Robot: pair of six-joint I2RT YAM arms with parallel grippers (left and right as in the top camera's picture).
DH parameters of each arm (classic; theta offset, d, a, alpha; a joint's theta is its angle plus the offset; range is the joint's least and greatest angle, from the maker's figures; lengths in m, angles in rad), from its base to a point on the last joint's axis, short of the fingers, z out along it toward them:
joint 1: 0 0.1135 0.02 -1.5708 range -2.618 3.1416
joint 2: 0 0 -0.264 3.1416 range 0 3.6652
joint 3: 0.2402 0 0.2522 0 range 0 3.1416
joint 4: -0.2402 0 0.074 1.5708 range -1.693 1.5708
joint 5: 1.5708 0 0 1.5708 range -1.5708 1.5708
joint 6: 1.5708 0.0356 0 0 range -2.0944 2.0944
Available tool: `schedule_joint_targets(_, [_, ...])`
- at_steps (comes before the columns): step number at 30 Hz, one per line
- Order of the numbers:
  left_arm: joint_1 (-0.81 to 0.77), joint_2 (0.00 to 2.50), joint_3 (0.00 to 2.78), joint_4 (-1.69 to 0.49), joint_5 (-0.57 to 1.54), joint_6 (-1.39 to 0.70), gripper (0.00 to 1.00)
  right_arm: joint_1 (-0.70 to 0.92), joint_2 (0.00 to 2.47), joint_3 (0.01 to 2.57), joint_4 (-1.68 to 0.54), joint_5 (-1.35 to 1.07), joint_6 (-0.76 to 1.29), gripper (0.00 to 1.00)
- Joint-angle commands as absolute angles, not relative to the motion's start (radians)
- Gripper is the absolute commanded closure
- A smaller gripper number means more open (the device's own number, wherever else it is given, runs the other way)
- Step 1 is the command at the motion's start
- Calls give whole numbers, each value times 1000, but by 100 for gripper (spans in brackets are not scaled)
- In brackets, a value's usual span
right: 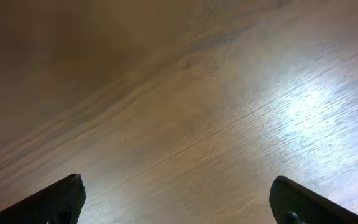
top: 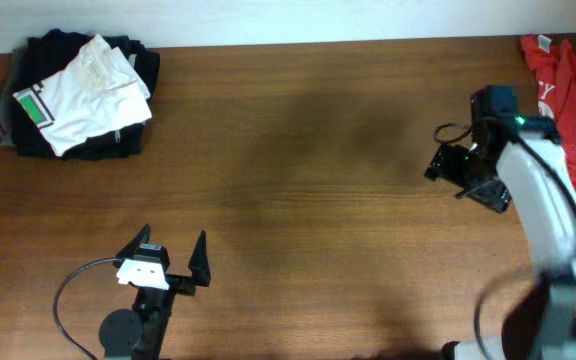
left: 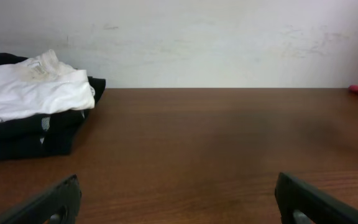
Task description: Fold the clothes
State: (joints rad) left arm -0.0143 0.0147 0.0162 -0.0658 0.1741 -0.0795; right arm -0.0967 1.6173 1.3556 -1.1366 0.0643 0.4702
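The white T-shirt (top: 88, 85) lies in the far left corner of the surface (top: 308, 200), bunched on top of a stack of dark clothes (top: 28, 135). A green and black print (top: 33, 106) shows at its left edge. From the left wrist view it sits as a soft, rumpled heap with rounded folds, not a flat, squared one.

I judge it to be light, limp cotton. It will sag and drape as soon as I lift it, and a pinch in the middle would only drag up a lump. I would rather take a seam or hem at the edge nearest me, or the shoulders if I can find them. I would also pinch shallow, so that I do not catch the dark cloth underneath. It is neither slippery nor fragile, though it could cling to the stack below.

My left hand (top: 172, 240) is near the front edge, fingers spread wide, holding nothing, pointed toward the pile and well apart from it. My right hand (right: 178, 199) is over bare wood on the far right, also wide open and holding nothing, and close beside a red garment (top: 568, 90) at the right edge.

The surface is brown wood grain with a glare patch under the right wrist camera. It looks smooth enough for cloth to slide on. Behind it stands a plain white wall (left: 216, 43). A black cable (top: 68, 290) loops by the left arm's base.
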Motion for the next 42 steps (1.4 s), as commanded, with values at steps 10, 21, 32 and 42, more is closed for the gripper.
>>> schedule_joint_targets(10, [-19, 6, 9, -65, 160, -75, 1, 74, 936, 1367, -1137, 84, 471, 2])
schedule_joint_targets(21, [-19, 6, 9, -65, 160, -75, 1, 91, 458, 1031, -1002, 127, 449, 2])
schedule_joint_targets(32, [-19, 6, 9, -65, 160, -75, 1, 110, 60, 317, -444, -54, 450, 2])
schedule_joint_targets(42, [-19, 6, 9, -65, 160, -75, 1, 110, 3, 25, 53, -12, 444, 2])
